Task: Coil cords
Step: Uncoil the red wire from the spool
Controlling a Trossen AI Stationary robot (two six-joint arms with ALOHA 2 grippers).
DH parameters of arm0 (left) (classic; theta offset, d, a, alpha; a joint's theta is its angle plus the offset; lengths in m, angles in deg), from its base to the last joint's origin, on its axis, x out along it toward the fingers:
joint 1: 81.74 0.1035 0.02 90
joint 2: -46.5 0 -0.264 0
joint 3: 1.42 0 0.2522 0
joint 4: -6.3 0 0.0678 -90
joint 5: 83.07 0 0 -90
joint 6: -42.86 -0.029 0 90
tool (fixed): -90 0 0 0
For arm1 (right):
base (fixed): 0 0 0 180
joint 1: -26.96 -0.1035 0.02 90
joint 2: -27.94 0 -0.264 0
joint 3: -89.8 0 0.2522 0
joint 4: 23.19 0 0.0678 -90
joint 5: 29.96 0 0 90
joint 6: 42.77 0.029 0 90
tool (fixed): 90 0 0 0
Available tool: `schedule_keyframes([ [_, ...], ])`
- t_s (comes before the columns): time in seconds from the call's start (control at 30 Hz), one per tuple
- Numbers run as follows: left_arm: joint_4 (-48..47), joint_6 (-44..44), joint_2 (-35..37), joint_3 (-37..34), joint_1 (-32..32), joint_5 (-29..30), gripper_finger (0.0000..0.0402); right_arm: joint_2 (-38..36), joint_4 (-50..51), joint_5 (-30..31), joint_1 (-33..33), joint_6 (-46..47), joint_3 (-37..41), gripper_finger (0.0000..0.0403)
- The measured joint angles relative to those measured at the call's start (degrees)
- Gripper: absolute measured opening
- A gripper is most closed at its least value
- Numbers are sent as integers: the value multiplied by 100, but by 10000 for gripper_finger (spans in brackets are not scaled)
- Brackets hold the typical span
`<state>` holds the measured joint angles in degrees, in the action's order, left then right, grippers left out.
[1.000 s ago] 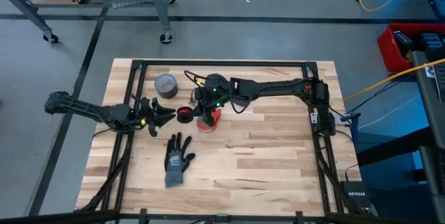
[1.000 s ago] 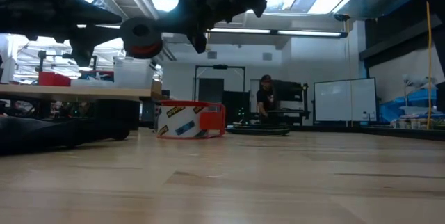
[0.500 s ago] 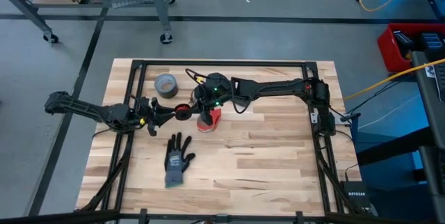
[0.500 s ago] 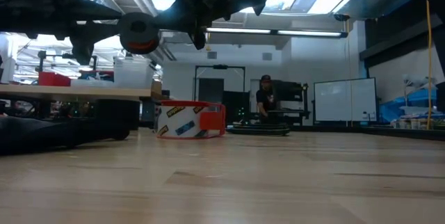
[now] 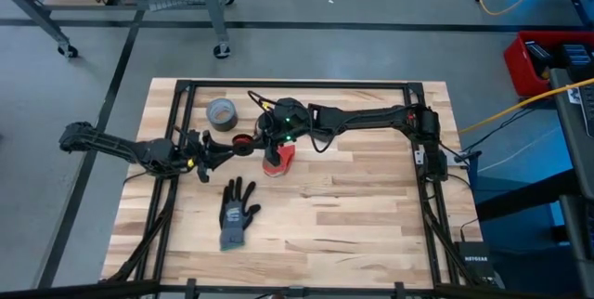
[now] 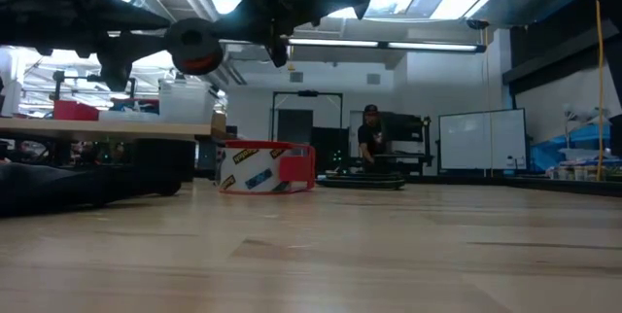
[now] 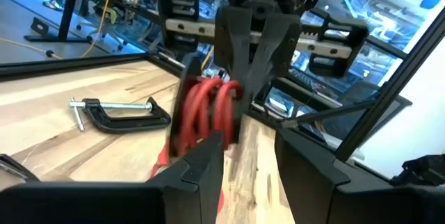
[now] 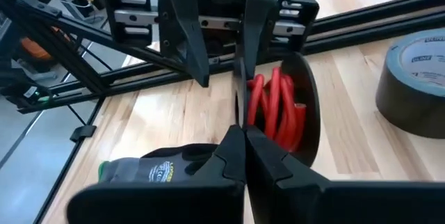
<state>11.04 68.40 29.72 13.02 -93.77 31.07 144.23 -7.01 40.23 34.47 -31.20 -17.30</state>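
With the red cord (image 8: pixel 278 109) already wound into a tight coil and held above the counter (image 5: pixel 353 197) near its far-left part, my right pincer (image 5: pixel 263 137) pinches its spool's black rim while my left pincer (image 5: pixel 225 149) gapes around it, handover unfinished.

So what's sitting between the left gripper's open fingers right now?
The black rim of the red cord's spool, pinched by the shut right gripper, sits between the left gripper's open fingers, as the left wrist view shows.

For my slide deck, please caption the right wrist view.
Shut right gripper pinches the black rim of the red cord's spool as the open left gripper faces it.
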Motion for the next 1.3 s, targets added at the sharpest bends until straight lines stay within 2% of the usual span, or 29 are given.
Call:
schedule_keyframes([
  [0.5,12,-1,0,0,2,24,119,0,-219,-210,-4,23,2,0],
  [0.6,14,-26,0,0,2,24,96,0,-307,-269,-4,26,2,0],
  [0.77,41,-15,0,0,2,22,15,0,-294,-262,-4,33,2,2],
  [1.03,98,175,0,0,0,41,2,0,-287,-294,0,72,2,40],
  [1.3,205,443,0,-2,-2,26,1,0,-176,-722,8,83,-78,87],
])
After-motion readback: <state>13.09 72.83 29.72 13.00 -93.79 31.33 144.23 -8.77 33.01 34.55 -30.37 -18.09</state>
